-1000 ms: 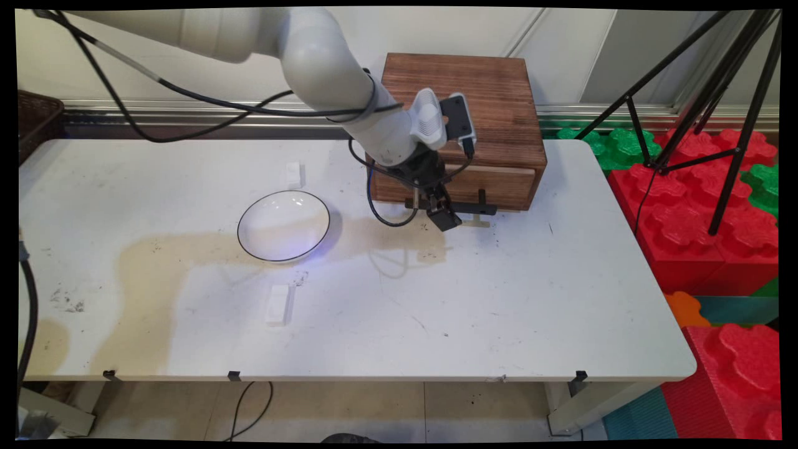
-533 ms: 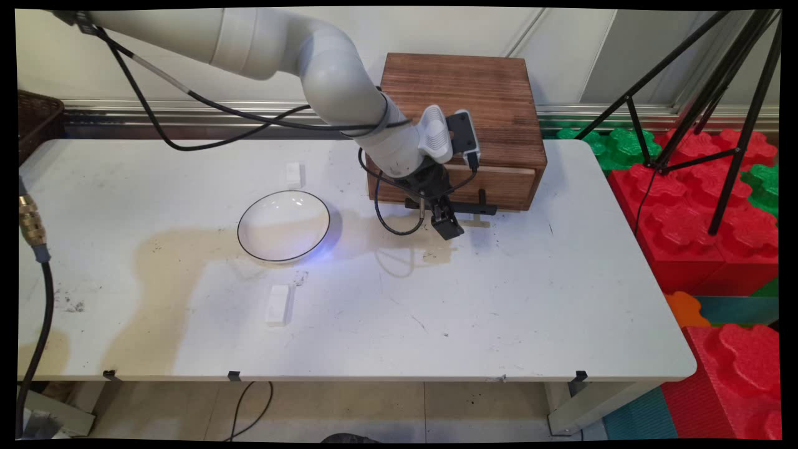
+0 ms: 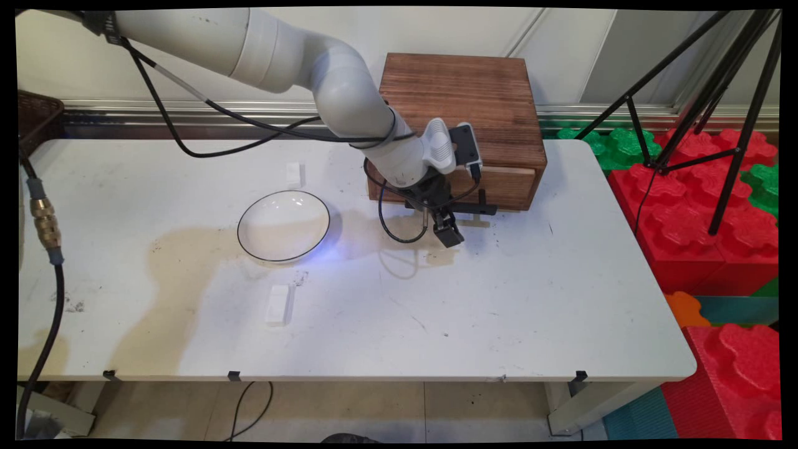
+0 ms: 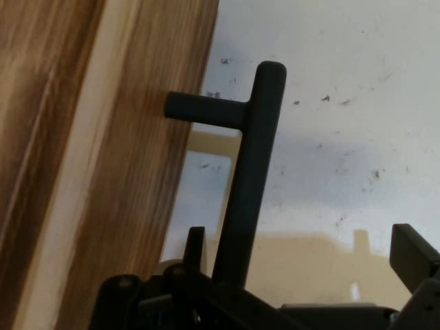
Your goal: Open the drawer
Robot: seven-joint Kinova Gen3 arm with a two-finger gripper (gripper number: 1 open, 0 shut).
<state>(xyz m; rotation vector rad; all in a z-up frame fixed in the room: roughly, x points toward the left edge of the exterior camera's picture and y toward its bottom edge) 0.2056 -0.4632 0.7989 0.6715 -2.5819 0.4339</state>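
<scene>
Gripper: my gripper (image 3: 450, 232) is spread wide, holding nothing, one finger (image 4: 194, 249) either side of the handle.
Handle: black bar (image 4: 249, 179) on the wooden drawer box (image 3: 480, 112), far table (image 3: 499, 299) side.
Bowl: white (image 3: 283, 226), left.

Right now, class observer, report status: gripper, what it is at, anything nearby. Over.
Gripper open, at the drawer handle of the wooden box. Handle bar between its fingers, not clamped. Bowl apart, on table.
</scene>
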